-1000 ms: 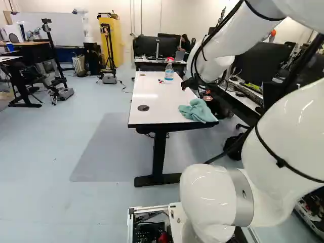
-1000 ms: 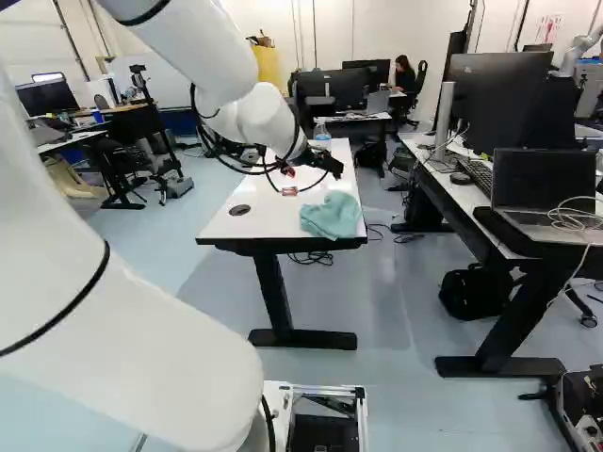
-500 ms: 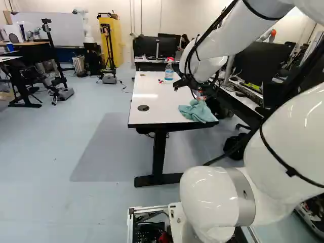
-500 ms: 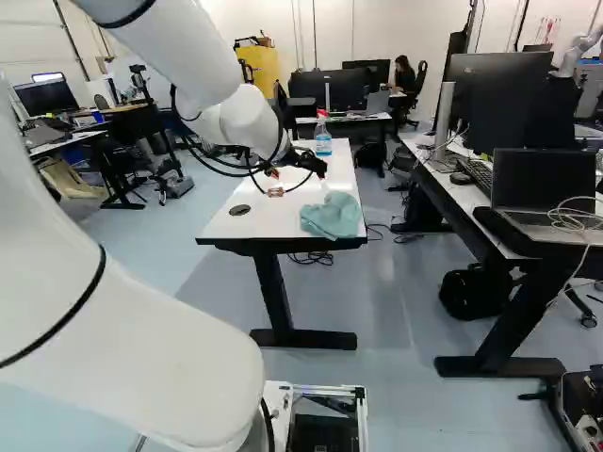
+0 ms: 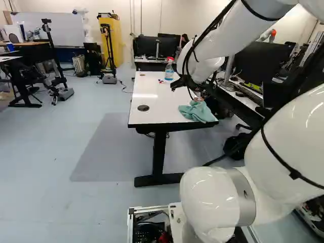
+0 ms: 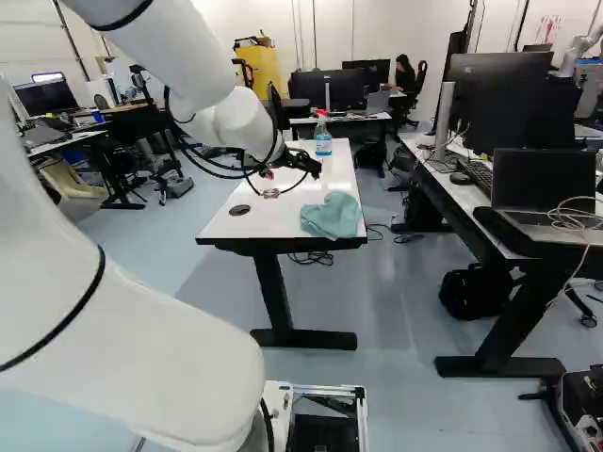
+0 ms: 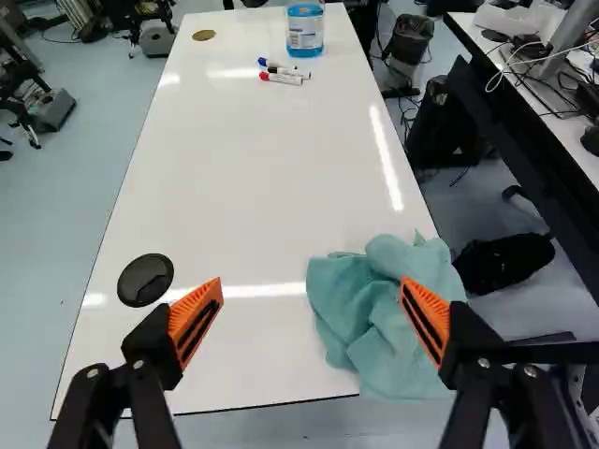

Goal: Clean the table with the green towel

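Spray bottle (image 7: 305,33): stood upright, filled with blue liquid, topped in red.
Markers (image 7: 284,79): laid close together near the bottle, capped in red and blue.
Laptop (image 6: 542,179): opened at the right of the right base view, crossed by a pale cable (image 6: 568,215).
Black bag (image 6: 468,294): set down on the floor (image 6: 405,320).
Yellow cabinet (image 5: 117,38): seen far back in the left base view, partly hidden by a black stand (image 5: 109,79).

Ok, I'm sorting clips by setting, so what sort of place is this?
Probably a robotics lab or shared workroom: another robot stands beyond the desks, with monitors and a camera stand around.
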`<state>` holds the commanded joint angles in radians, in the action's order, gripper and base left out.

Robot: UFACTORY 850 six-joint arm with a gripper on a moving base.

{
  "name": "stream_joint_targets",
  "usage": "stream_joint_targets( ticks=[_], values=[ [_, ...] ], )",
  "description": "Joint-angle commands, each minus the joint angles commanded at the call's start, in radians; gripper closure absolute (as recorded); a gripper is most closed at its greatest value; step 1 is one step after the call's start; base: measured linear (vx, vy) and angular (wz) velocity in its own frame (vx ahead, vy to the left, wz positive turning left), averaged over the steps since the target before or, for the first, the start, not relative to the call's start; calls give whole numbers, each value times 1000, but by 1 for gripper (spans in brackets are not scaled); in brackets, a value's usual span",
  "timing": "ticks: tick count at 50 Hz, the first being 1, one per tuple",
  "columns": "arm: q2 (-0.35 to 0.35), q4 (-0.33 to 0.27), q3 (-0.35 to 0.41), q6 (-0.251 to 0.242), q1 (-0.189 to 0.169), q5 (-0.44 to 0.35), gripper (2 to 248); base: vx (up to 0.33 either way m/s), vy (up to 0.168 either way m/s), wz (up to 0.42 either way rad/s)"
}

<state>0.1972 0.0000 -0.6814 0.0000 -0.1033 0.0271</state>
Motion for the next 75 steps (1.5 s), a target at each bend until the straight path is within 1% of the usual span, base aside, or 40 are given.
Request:
stream_joint_targets(
  ticks=[19,37,56,75],
  values=[
    [6,0,41,0,7,-62,3,0,0,0],
    [15,0,105,0,18,-160,3,0,0,0],
    [27,0,199,0,35,-301,3,0,0,0],
    [44,0,317,0,55,-481,3,0,0,0]
  ],
)
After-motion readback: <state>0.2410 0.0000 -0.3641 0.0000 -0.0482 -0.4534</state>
